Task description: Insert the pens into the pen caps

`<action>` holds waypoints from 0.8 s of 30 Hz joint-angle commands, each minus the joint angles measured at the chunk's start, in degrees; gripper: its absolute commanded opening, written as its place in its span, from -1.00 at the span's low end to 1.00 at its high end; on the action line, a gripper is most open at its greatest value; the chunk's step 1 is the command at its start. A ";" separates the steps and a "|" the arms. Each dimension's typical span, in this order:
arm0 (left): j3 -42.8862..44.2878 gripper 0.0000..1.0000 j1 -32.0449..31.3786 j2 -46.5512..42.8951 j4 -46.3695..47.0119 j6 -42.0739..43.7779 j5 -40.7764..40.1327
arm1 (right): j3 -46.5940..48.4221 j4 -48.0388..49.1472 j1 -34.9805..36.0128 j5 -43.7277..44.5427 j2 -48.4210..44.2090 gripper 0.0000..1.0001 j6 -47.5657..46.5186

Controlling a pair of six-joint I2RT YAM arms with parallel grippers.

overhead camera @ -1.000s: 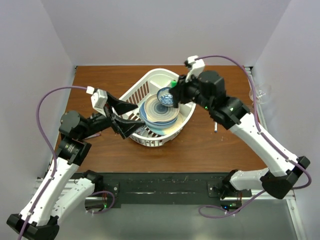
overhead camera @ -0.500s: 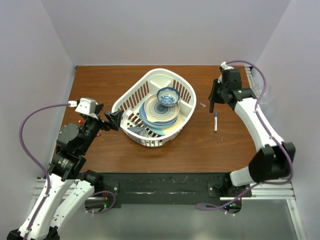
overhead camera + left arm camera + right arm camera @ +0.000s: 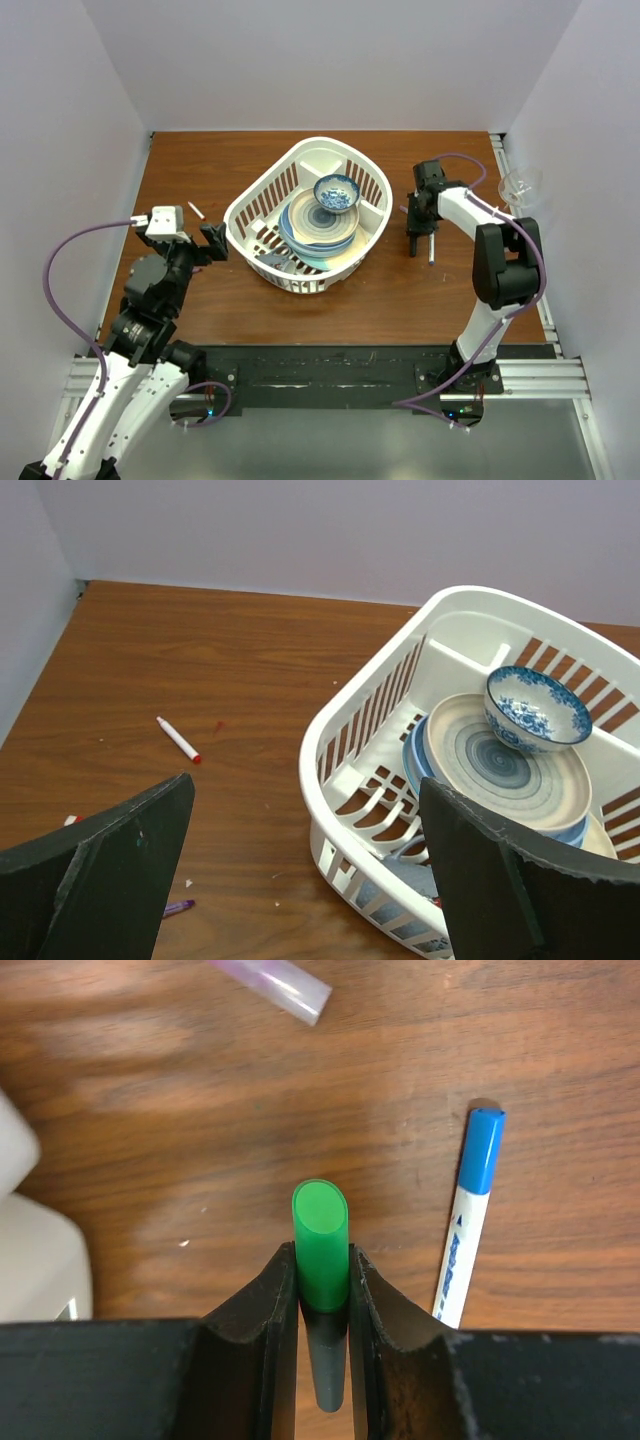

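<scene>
My right gripper is shut on a stubby black marker with a green end, the green end pointing up. A white pen with a blue cap lies just right of it, and a translucent purple cap lies beyond. From above, the right gripper is low, right of the white basket, next to the blue-capped pen. My left gripper is open and empty at the basket's left side. A thin white pen with a red tip lies on the table past it, also seen from above.
The basket holds stacked plates and a blue-patterned bowl. A wine glass stands at the table's right edge. A small purple piece lies by my left finger. Walls close in on three sides.
The right arm left the basket with the green-ended marker and came down to the table on its right. The left arm drew back from the basket's left wall, still open.
</scene>
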 commanded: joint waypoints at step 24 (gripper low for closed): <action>1.19 1.00 -0.37 2.03 -2.64 -3.51 -17.63 | -0.25 3.18 -0.40 3.85 0.09 -0.21 1.58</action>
